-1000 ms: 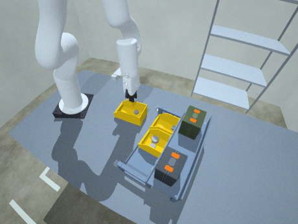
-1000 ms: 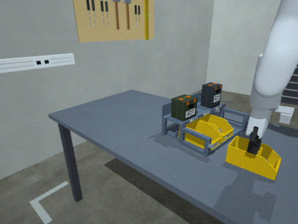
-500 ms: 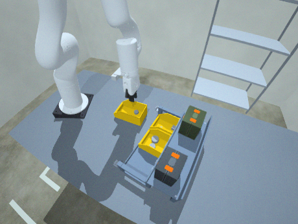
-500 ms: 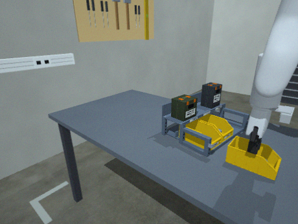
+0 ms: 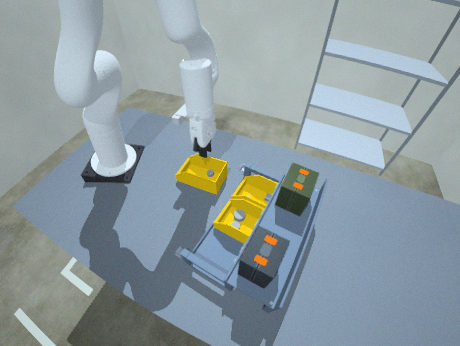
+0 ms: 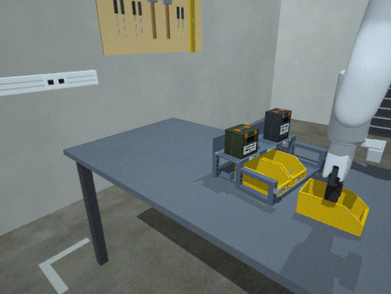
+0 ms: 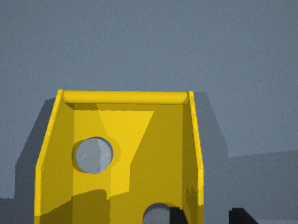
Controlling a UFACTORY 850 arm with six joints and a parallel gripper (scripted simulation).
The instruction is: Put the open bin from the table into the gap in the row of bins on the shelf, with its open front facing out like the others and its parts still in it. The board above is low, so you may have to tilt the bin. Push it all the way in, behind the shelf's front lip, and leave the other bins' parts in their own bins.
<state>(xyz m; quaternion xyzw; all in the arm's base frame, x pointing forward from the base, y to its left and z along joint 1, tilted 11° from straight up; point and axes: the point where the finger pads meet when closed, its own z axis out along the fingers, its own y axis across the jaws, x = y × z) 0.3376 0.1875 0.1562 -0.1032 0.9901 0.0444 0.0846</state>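
The loose yellow bin (image 5: 201,174) stands on the table left of the shelf, and it also shows in the exterior view (image 6: 332,206). In the wrist view the bin (image 7: 120,160) holds two grey round parts, one (image 7: 93,155) near its left wall and one (image 7: 157,214) at the bottom edge. My gripper (image 5: 202,149) points straight down at the bin's rim on the arm's side. Its fingers stand partly open astride one wall, one inside and one outside, with space between them and the wall. The low shelf (image 5: 260,230) holds two yellow bins (image 5: 255,189) (image 5: 239,220), with a gap (image 5: 210,255) at the near end.
A green box (image 5: 298,189) and a dark box (image 5: 264,260) sit on the board above the bins. A tall white rack (image 5: 370,105) stands behind the table. The arm's base (image 5: 112,167) is at the table's left.
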